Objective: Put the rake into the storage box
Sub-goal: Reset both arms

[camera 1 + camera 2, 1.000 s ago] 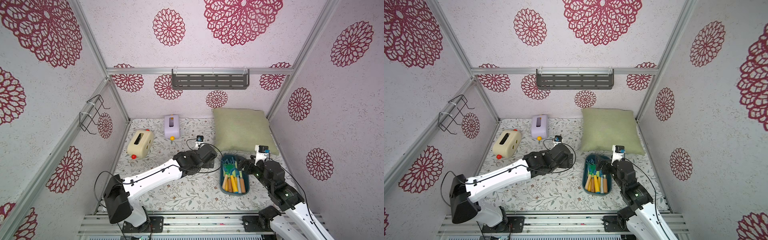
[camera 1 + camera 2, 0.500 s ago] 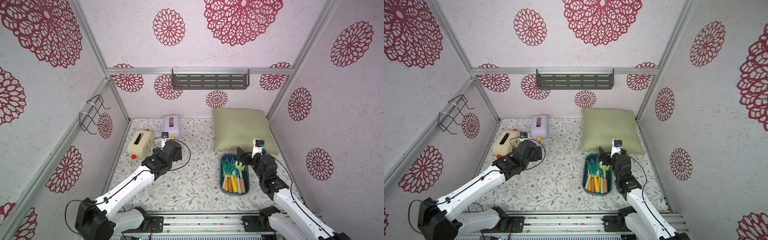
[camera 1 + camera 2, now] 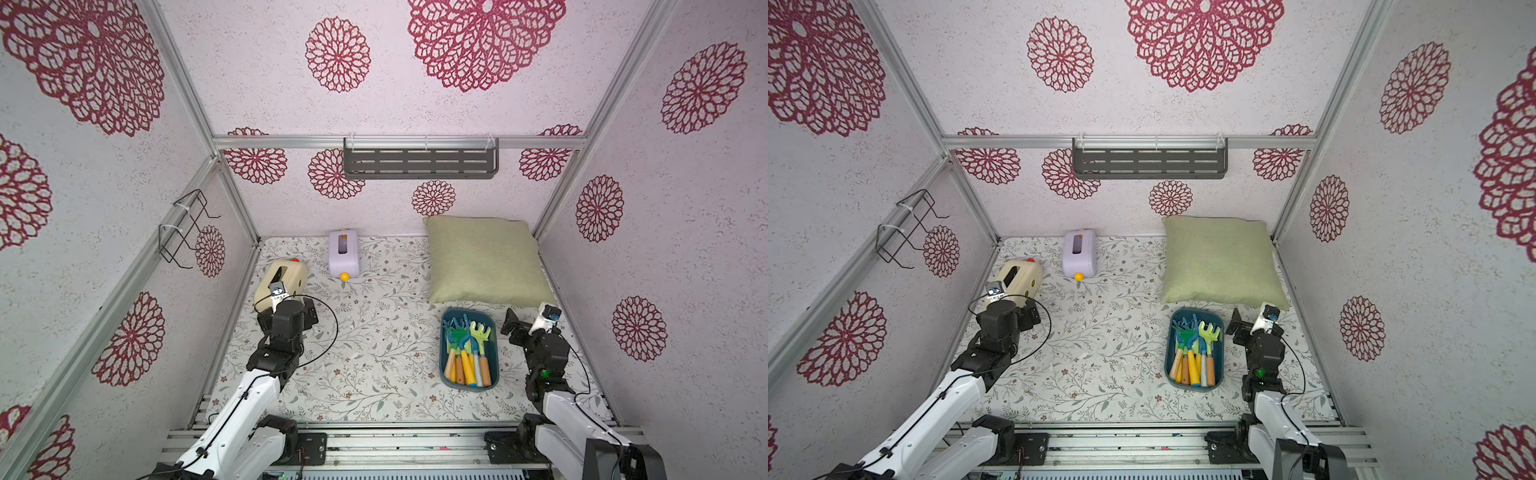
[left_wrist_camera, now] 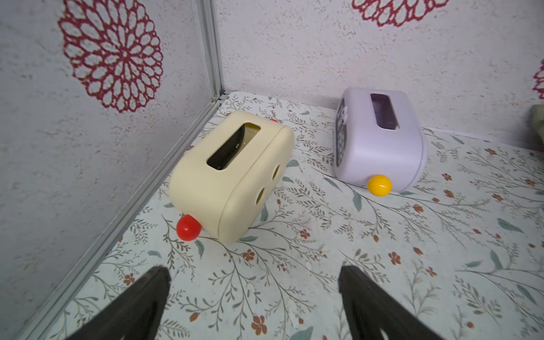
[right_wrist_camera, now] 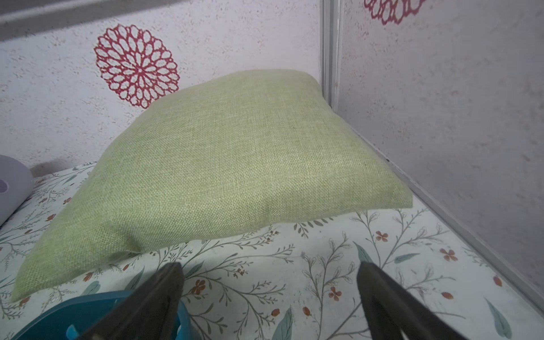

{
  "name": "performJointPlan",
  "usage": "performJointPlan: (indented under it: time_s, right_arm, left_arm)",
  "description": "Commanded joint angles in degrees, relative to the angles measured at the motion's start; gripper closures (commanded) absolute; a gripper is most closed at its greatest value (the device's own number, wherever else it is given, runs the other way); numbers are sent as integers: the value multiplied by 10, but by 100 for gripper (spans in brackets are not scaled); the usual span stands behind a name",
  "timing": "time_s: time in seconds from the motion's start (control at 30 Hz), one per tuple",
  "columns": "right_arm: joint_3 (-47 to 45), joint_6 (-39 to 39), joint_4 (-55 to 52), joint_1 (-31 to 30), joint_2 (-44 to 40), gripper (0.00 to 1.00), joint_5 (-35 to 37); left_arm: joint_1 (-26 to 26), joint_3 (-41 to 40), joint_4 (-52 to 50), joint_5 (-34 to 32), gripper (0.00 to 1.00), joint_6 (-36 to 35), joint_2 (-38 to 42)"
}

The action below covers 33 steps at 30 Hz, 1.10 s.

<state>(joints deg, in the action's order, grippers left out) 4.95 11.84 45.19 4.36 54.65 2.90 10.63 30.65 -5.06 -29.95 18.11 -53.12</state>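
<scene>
The storage box (image 3: 469, 387) sits on the tabletop (image 3: 374, 353) just beside the green cushion (image 3: 486, 257). The lime rake (image 3: 481, 332) lies inside it among other toy garden tools, head toward the cushion. The right tool (image 5: 270, 269) hangs just beside the box, jaws wide and empty. The left tool (image 4: 254, 273), well apart, is also wide and empty and faces a cream toy (image 4: 229, 173).
</scene>
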Motion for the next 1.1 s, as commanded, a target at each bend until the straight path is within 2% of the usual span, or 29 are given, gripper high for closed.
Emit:
performJointPlan:
  time_s: [0.0,0.17,0.27,0.33,0.43,0.57,0.67,0.73,0.77,0.87,0.93,1.07]
  right_arm:
    - [-17,13,142,2,30,1,16]
    - [-33,3,254,1,110,1,19]
    - [-36,6,322,0,169,1,23]
    - [-27,-24,335,-10,182,1,22]
    - [-25,-53,365,-27,206,1,39]
    - [-40,-102,492,-61,296,1,43]
    - [-49,-147,597,-93,372,1,27]
    - [-35,-143,541,-96,351,1,55]
    - [-15,-140,492,-96,342,1,60]
    - [65,-144,331,-95,336,1,34]
    - [70,-117,321,-74,336,1,35]
    - [68,-119,327,-74,335,1,37]
  left_arm:
    - [-48,-34,99,35,3,-37,-16]
    - [-96,-104,276,76,3,-81,-79]
    - [-126,-105,348,95,3,-87,-152]
    - [-135,-86,345,114,3,-94,-175]
    - [-142,-96,445,120,3,-116,-215]
    - [-150,-102,527,190,3,-126,-269]
    - [-150,-160,700,288,3,-173,-335]
    - [-152,-166,751,277,3,-168,-366]
    - [-151,-154,737,265,3,-165,-365]
    - [-156,-100,592,255,3,-150,-342]
    - [-158,-85,593,230,3,-143,-358]
    - [-160,-71,559,198,2,-129,-354]
